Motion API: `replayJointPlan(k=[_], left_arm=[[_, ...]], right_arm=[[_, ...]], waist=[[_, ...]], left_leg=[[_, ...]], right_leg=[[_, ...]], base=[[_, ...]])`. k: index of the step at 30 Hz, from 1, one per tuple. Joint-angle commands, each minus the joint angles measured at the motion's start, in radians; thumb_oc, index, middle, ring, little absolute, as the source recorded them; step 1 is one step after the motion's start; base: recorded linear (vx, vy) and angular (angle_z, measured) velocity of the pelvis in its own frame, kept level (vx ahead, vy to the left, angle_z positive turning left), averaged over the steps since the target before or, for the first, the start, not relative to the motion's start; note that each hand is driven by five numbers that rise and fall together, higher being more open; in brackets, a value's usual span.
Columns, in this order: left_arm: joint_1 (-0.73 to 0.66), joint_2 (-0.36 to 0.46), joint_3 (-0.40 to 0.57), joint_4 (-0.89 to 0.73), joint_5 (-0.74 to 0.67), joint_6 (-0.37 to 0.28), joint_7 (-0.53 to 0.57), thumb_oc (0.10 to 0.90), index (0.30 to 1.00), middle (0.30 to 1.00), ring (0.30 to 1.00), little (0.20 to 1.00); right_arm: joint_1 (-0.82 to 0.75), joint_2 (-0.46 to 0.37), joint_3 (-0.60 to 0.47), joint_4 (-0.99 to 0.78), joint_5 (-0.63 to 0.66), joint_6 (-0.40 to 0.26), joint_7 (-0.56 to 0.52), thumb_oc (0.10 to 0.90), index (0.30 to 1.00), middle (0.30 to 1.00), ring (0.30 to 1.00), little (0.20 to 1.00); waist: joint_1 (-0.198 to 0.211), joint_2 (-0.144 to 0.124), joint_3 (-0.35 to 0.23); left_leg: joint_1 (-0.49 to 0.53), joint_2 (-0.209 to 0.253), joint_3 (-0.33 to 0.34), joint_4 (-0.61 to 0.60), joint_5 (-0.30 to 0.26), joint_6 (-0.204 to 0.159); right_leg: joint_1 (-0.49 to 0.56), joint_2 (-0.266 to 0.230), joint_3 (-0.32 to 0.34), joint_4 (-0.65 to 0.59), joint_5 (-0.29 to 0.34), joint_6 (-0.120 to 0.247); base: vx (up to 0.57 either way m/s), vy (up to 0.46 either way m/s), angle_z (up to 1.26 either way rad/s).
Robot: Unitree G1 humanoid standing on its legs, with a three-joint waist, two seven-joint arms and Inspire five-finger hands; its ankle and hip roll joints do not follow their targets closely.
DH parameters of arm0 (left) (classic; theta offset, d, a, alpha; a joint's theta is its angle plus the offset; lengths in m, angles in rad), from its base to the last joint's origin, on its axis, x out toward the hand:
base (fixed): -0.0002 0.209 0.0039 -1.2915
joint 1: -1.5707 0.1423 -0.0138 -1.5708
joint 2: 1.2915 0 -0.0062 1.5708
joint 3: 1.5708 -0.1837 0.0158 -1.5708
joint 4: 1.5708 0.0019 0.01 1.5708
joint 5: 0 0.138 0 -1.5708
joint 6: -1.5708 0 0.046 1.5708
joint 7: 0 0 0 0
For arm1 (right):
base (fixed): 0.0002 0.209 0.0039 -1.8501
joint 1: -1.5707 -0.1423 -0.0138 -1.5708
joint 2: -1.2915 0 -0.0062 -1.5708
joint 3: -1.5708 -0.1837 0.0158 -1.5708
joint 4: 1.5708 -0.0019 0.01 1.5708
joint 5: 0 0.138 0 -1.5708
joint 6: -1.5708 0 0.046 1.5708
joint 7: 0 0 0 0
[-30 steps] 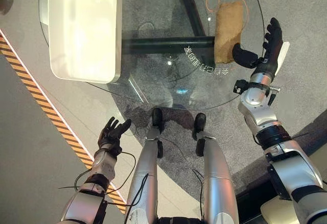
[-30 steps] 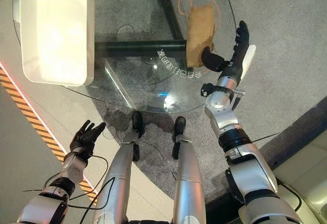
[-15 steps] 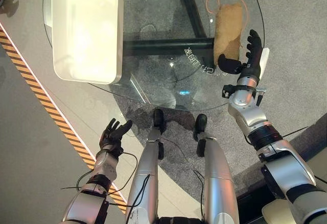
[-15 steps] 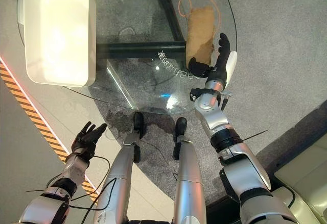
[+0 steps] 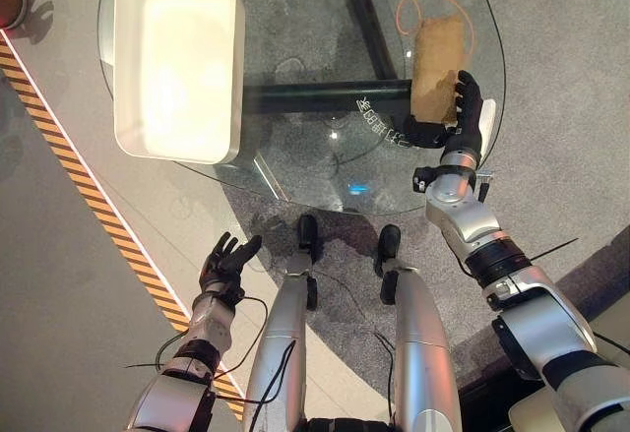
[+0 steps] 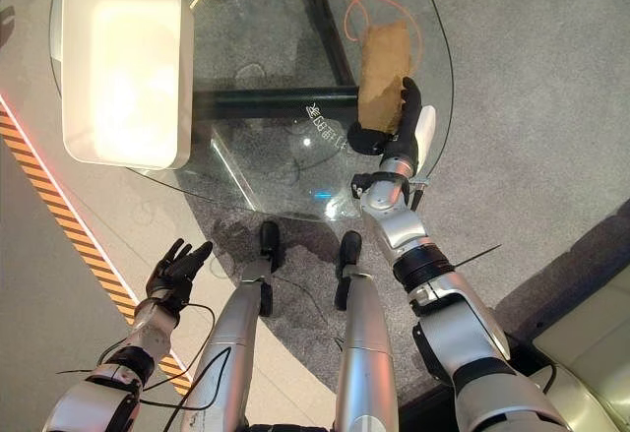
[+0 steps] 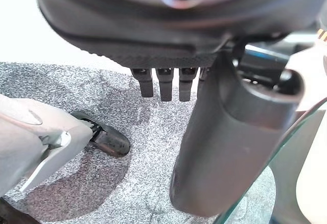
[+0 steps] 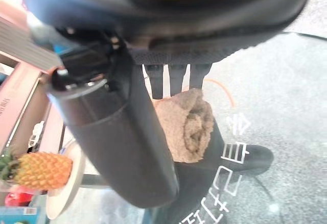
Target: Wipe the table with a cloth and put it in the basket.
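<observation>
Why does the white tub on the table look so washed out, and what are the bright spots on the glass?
In the left eye view, the white basket catches strong overhead light, so its inside glares; small reflections gleam on the glass table. In the right wrist view, the right hand sits close and blurred, the cloth beyond it sharper.

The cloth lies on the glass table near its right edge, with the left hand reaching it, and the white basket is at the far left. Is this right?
Not quite: the right hand is at the cloth, as the left eye view shows. The left hand hangs low beside the glass table. The white basket is indeed at the far left.
</observation>
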State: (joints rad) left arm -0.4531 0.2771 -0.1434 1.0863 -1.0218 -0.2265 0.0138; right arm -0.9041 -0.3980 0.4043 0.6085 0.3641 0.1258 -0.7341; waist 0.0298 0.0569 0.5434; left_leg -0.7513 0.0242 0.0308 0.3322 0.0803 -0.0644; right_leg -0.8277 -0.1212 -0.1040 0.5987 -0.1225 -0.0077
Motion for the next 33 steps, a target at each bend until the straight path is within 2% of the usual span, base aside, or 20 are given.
replayJointPlan(k=[1,4,15,25,27,33], left_arm=[[0.066,-0.027,0.0,-0.007,0.019,-0.048,0.028,0.8,0.9,0.9,0.9,0.9],[0.063,-0.029,-0.007,-0.004,0.022,-0.046,0.027,0.8,0.9,0.9,0.9,0.9],[0.057,-0.036,-0.029,0.007,0.014,-0.038,0.02,0.8,0.9,0.9,0.9,0.9],[0.051,-0.047,-0.051,0.006,0.003,-0.032,0.026,0.8,0.9,0.9,0.9,0.9],[0.052,-0.051,-0.055,0.002,0.0,-0.028,0.026,0.8,0.9,0.9,0.9,0.9],[0.055,-0.054,-0.064,-0.002,-0.007,-0.024,0.029,0.8,0.9,0.9,0.9,0.9]], right_arm=[[-0.07,-0.025,0.033,-0.091,-0.036,0.013,-0.058,0.8,0.9,0.9,0.9,0.9],[-0.089,-0.025,0.044,-0.058,-0.034,0.046,-0.075,0.8,0.9,0.9,0.9,0.9],[-0.179,-0.014,0.071,0.058,-0.003,0.063,-0.096,0.8,0.9,0.9,0.9,0.9],[-0.229,0.011,0.076,0.141,0.112,0.029,-0.117,0.8,0.9,0.9,0.9,0.9],[-0.24,0.023,0.066,0.16,0.188,0.011,-0.119,0.8,0.9,0.9,0.9,0.9],[-0.244,0.041,0.047,0.184,0.288,-0.035,-0.129,0.8,0.9,0.9,0.9,0.9]], waist=[[-0.001,0.052,-0.023],[0.003,0.055,-0.023],[0.018,0.072,-0.023],[0.031,0.089,-0.023],[0.032,0.095,-0.023],[0.035,0.102,-0.023]], left_leg=[[0.0,-0.048,0.065,0.102,-0.109,0.035],[-0.001,-0.049,0.064,0.106,-0.11,0.037],[0.002,-0.054,0.062,0.106,-0.108,0.038],[0.008,-0.058,0.062,0.108,-0.109,0.039],[0.012,-0.061,0.061,0.107,-0.109,0.039],[0.018,-0.063,0.064,0.103,-0.106,0.04]], right_leg=[[0.027,0.029,-0.045,-0.071,0.01,-0.008],[0.026,0.026,-0.048,-0.067,0.01,-0.008],[0.023,0.019,-0.051,-0.06,0.014,-0.007],[0.023,0.011,-0.053,-0.047,0.01,-0.008],[0.025,0.012,-0.051,-0.045,0.008,-0.01],[0.026,0.011,-0.05,-0.042,0.008,-0.012]], base=[[0.0,0.0,0.0],[0.0,0.0,0.0],[0.0,0.003,0.0],[0.0,0.004,0.0],[0.02,0.035,0.0],[0.0,0.005,0.0]])
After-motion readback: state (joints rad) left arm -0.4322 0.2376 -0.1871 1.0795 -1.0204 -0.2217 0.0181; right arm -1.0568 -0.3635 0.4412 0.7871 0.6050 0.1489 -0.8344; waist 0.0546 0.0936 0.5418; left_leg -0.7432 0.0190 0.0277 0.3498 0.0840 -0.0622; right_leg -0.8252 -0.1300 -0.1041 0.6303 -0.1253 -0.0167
